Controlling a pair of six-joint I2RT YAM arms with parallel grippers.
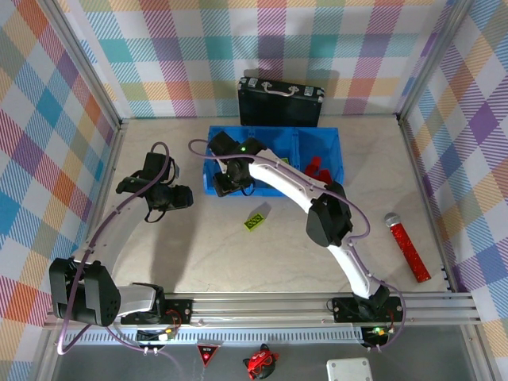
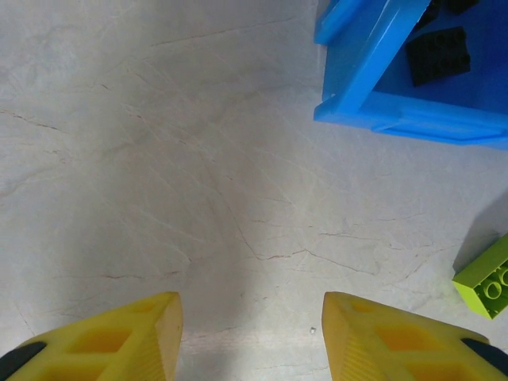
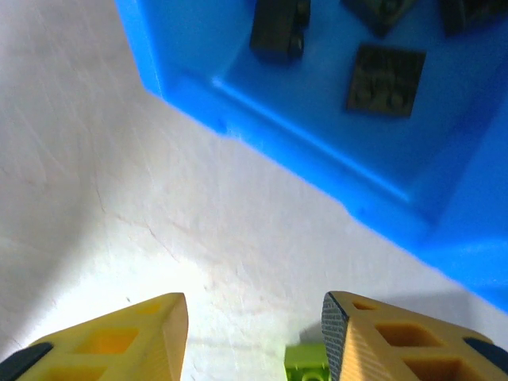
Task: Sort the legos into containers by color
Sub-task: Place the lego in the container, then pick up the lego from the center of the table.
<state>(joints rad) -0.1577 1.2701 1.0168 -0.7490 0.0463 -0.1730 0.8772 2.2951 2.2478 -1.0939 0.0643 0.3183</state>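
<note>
Overhead, a blue bin (image 1: 327, 136) of three joined square compartments is seen at the far middle of a pale, stone-patterned table (image 1: 198, 254). Red bricks (image 1: 317, 168) are heaped in its right compartment; their number cannot be told. One lime-green brick (image 1: 255, 220) lies on the table just in front of the bin. One black case (image 1: 280, 101) stands behind the bin and one red glittery stick (image 1: 407, 246) lies well to the right. The space is walled with pastel checked panels. The left gripper (image 1: 163, 194) is held left of the bin, the right gripper (image 1: 230, 181) at the bin's near left corner.

From the left wrist, the left gripper (image 2: 250, 333) is seen with its yellow fingers (image 2: 127, 341) spread over bare, finely veined table, nothing between them. A bin corner (image 2: 373, 103) with one flat, studded black brick (image 2: 436, 54) and parts of others inside is seen upper right, and the lime-green brick (image 2: 486, 279) at the right edge.

From the right wrist, the right gripper (image 3: 254, 341) is likewise spread and empty. Four black bricks (image 3: 385, 77) are counted in the bin (image 3: 262, 119). The lime-green brick (image 3: 305, 365) lies on the table beside the right-hand finger.
</note>
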